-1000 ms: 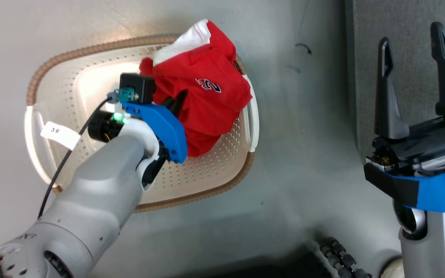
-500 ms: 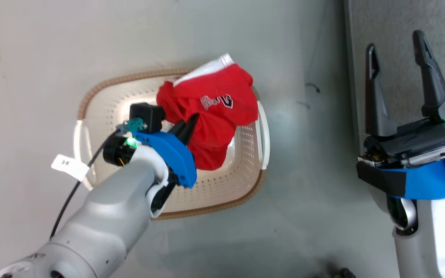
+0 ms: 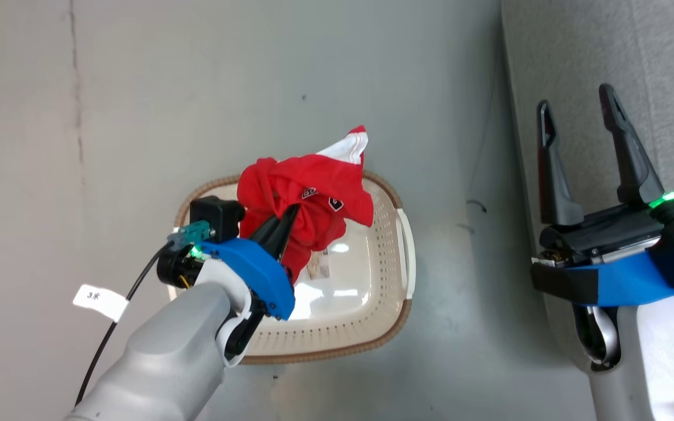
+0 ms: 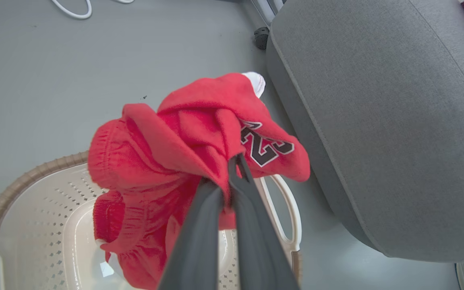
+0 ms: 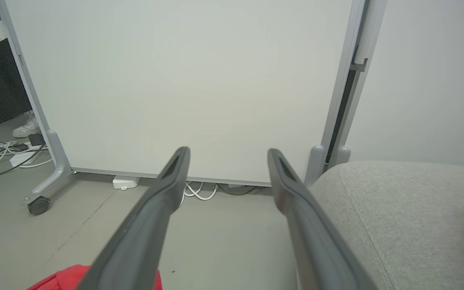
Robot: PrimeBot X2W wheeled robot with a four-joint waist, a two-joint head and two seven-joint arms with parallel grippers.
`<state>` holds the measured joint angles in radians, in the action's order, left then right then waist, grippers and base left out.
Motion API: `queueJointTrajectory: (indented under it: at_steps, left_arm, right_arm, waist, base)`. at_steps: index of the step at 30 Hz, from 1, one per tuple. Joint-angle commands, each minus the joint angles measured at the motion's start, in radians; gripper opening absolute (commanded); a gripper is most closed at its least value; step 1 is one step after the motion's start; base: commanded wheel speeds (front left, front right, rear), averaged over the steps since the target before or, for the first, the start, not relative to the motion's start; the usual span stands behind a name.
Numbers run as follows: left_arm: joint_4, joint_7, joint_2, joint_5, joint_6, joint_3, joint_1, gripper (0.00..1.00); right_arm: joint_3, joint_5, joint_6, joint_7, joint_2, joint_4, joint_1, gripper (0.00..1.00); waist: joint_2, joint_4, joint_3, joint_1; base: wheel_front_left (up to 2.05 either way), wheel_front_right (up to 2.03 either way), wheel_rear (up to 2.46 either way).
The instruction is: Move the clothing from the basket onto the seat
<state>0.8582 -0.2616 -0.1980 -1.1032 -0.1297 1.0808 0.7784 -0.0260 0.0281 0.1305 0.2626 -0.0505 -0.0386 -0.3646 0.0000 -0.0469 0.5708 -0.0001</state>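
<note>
Reading off the clothing (image 4: pixel 167 153), a black-and-white "23" (image 4: pixel 266 145) shows on a red fold in the left wrist view. The white tag (image 3: pixel 100 301) on the left arm's cable starts with "3", and its second mark is unclear. The print on the sticker (image 3: pixel 318 266) on the basket floor is too small to read.

The left gripper (image 3: pixel 290 213) has its fingers pressed together, pinching the bunched garment, which hangs over the basket (image 3: pixel 372 333) toward its 12 o'clock rim. The right gripper (image 3: pixel 574 98) is spread wide with nothing between its fingers, at 3 o'clock over the edge of the seat (image 3: pixel 635 52).

A second ago the garment lay across the basket's 3 o'clock half. Now it is lifted and tighter, the floor and sticker are bare, and the head view itself has shifted.
</note>
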Motion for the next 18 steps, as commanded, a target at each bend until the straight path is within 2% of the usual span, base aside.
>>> queueJointTrajectory:
  at_steps: [1,11,18]
  left_arm:
    - [-0.012,-0.005,-0.008,0.028,-0.001,-0.025,-0.022,0.0]
    - [-0.101,-0.005,-0.026,0.203,-0.001,-0.215,-0.145,0.0]
    - [-0.163,-0.005,-0.031,0.314,-0.001,-0.302,-0.183,0.0]
  right_arm:
    - [0.003,0.002,0.0,0.003,0.0,0.009,0.018,1.0]
    - [0.003,0.025,0.0,0.003,0.0,0.052,0.079,1.0]
    - [0.0,0.04,0.0,0.003,0.0,0.071,0.118,1.0]
  waist:
    - [0.0,0.012,-0.064,0.0001]
    - [0.0,0.03,-0.224,0.0001]
    - [0.0,0.04,-0.31,0.0001]
  base:
    - [0.0,0.0,0.0]
    - [0.0,0.0,0.0]
    - [0.0,0.0,0.0]
